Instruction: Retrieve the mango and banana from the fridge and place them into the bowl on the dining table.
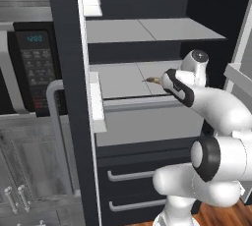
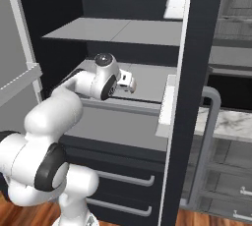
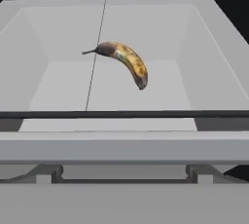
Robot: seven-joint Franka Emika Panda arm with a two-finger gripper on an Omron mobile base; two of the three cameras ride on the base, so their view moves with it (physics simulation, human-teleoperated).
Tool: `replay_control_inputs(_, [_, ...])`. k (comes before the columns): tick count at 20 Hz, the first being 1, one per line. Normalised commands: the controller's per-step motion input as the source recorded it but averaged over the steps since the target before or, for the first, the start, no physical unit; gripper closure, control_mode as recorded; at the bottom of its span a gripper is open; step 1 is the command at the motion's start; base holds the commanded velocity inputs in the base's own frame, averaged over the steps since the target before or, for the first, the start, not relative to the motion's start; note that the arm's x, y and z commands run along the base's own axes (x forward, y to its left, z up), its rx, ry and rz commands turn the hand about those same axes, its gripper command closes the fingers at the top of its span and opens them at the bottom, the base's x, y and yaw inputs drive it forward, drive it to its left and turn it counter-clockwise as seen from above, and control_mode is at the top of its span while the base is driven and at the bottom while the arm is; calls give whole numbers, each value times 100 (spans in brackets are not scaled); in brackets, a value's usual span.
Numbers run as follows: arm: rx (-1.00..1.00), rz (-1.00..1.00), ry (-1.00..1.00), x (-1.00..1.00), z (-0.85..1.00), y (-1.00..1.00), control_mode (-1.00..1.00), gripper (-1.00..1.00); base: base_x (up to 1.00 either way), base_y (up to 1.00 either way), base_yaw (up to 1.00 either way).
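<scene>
Banana (image 3: pixel 125 61), a small slim curved fruit, yellow with brown patches and a dark stem end, lies alone on the light grey shelf (image 3: pixel 63 86) inside the tall dark navy fridge (image 1: pixel 66 72), straight ahead of the gripper and a little above the middle of the hand view. Between the hand and the fruit is the front edge of the shelf, so the fruit is near but not yet within reach of the fingers. The stem points to the left of the hand and the blossom end curves down to the right and toward the hand. From the left base view only the stem and part of the body show, just past the white arm's wrist (image 1: pixel 183 85). The two-finger gripper (image 2: pixel 132 83) stands with its jaws fully apart and holds nothing. I judge the banana to be light and a little soft, with a smooth skin that may slide, and its curve may let it roll or turn when it is pushed. The best place to take it seems the thick middle part, with the fingers across the narrow width, not at the thin stem. A gentle squeeze should be enough, because hard pressure would bruise it.
</scene>
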Motion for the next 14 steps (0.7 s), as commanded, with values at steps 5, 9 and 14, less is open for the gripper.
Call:
replay_control_inputs(5, [0,1,0,38,-13,-13,-100,-100,0,0,0])
replay_control_inputs(9, [0,2,0,41,-16,-6,-100,-100,0,0,0])
replay_control_inputs(14, [0,1,0,38,-21,-1,-100,-100,0,0,0])
